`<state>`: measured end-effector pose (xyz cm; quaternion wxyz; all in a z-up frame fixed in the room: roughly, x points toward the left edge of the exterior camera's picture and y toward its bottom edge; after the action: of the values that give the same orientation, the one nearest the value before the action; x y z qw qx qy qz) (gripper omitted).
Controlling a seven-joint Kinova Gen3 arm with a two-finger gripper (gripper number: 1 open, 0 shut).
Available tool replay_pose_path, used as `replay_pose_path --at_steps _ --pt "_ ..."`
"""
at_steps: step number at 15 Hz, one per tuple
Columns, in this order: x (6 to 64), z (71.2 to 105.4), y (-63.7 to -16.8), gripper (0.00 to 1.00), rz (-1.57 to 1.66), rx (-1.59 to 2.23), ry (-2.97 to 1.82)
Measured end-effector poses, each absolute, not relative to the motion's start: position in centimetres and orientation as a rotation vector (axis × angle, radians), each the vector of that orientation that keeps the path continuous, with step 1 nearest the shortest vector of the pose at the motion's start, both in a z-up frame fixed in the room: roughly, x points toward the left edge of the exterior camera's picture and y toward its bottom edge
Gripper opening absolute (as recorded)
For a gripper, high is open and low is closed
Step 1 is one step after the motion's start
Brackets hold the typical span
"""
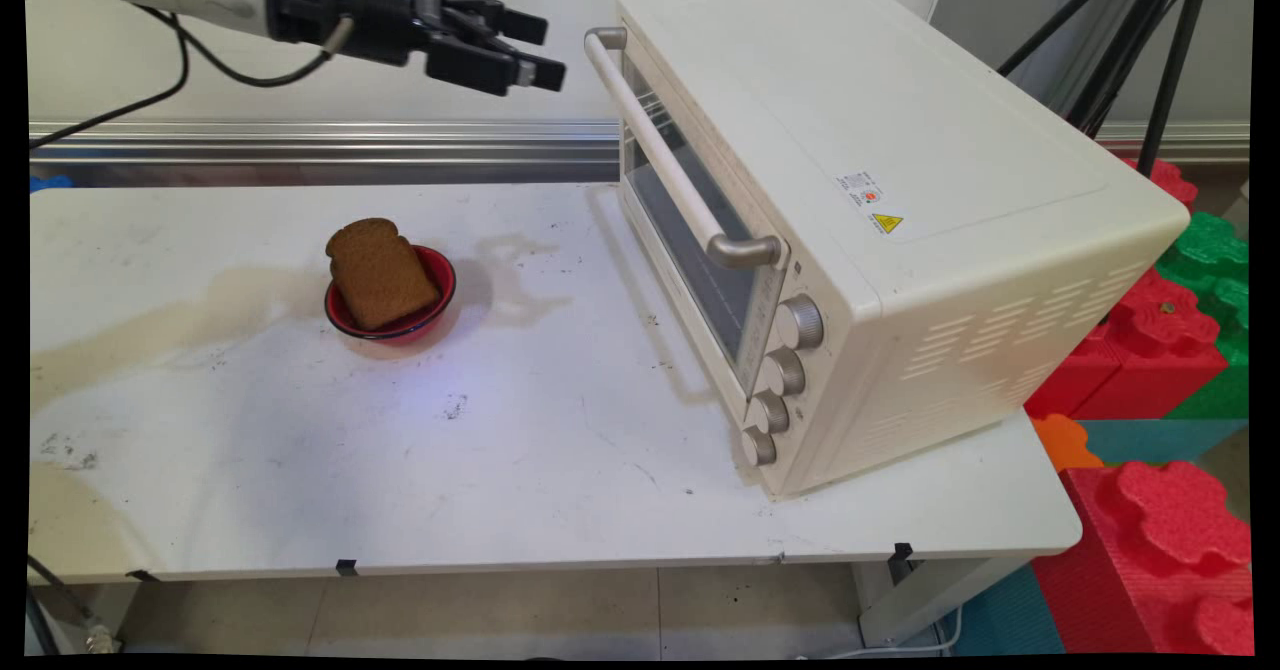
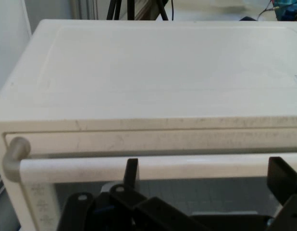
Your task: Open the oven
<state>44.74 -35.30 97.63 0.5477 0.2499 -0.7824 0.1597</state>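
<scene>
My black gripper [image 1: 545, 50] hangs high at the upper left, pointing right at the cream toaster oven [image 1: 900, 210]. Its fingers [image 1: 525, 25] are open and hold nothing. They sit a short way left of the far end of the oven's door handle [image 1: 665, 150]. In the hand view the gripper [image 2: 201, 175] faces the handle bar [image 2: 148, 166] straight on, with the fingertips [image 2: 131, 171] spread in front of it and the oven's top [image 2: 163, 72] above. The oven door is closed. A slice of brown bread [image 1: 378, 272] leans in a small red bowl [image 1: 432, 305] on the table, well below the gripper.
The white table [image 1: 300, 450] is stained on its left side. Several knobs [image 1: 785, 375] run down the oven's front right. Red and green foam blocks [image 1: 1170, 350] stack right of the table. A tripod [image 1: 1150, 40] stands behind the oven. Black cables [image 1: 180, 60] hang from the arm.
</scene>
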Motion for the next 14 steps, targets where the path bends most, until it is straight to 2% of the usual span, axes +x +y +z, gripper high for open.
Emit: replay_pose_path --at_steps 13,14 --pt "39.5 95.9 -37.6 1.0 0.367 0.584 -1.889" --pt "39.3 95.8 -37.7 0.0 0.368 0.582 -1.891"
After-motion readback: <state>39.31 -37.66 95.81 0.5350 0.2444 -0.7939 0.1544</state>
